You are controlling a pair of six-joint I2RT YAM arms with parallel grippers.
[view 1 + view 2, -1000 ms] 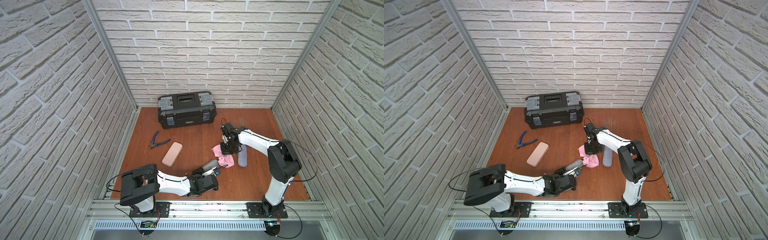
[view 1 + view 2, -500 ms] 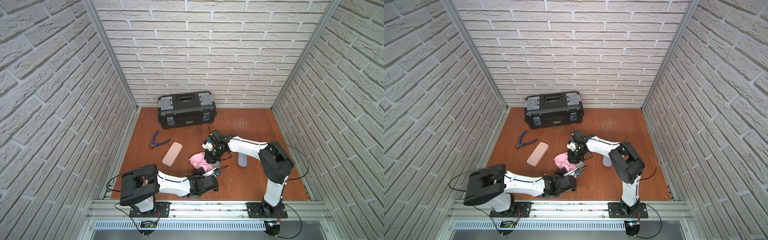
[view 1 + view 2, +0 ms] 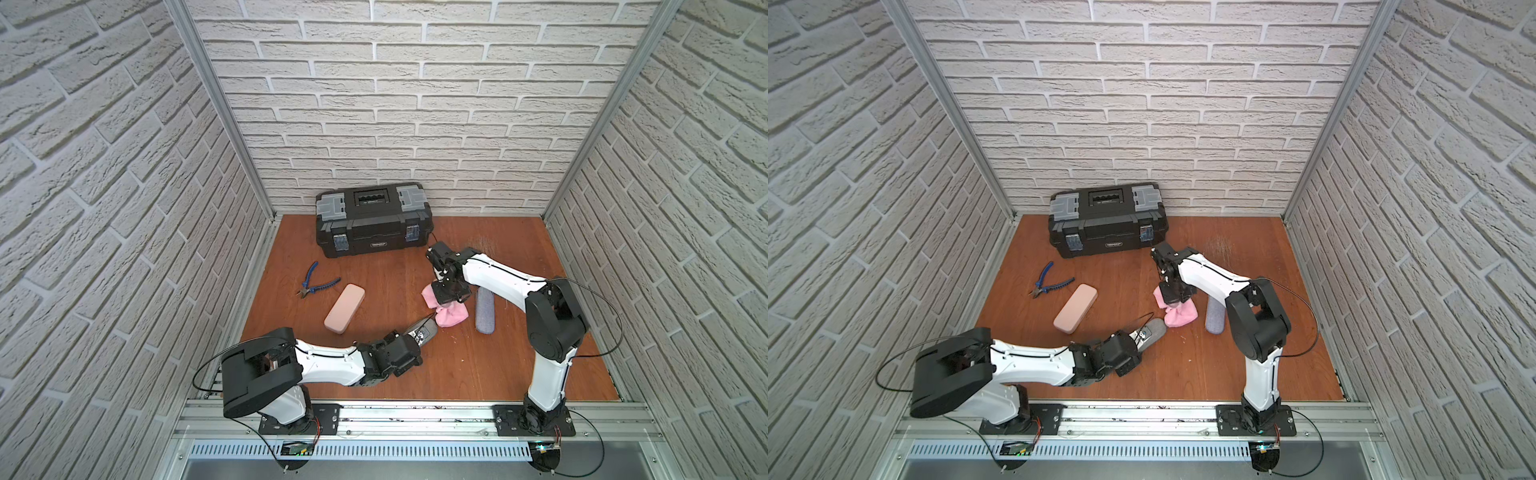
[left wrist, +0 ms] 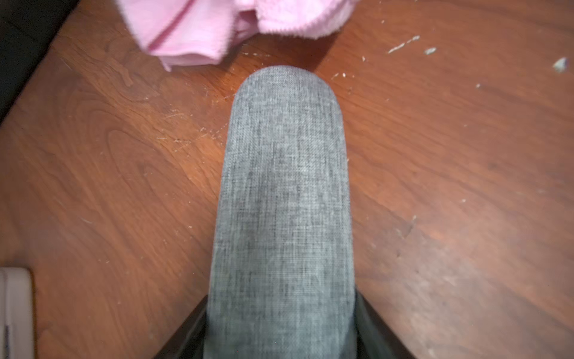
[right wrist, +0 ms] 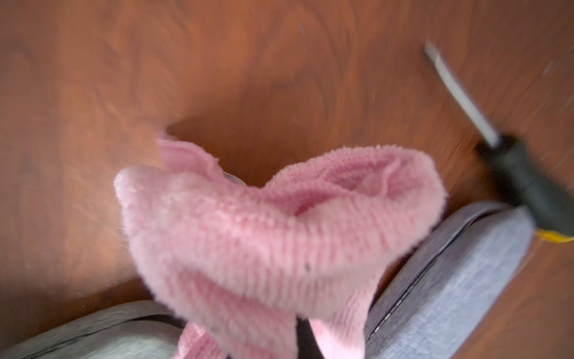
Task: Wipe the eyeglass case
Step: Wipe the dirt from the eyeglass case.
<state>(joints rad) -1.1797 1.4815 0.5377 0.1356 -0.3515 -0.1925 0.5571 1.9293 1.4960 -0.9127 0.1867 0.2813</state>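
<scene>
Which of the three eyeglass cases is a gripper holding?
The grey case, clamped in the left gripper; the beige case and the blue case lie free.

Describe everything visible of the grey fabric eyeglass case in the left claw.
The grey woven-fabric eyeglass case is long with a rounded end, its weave flecked light and dark. The left claw is shut on one end; the free end points toward the crumpled pink terry cloth, a strip of bare brown wooden table between them. Whether it rests on the table is unclear.
</scene>
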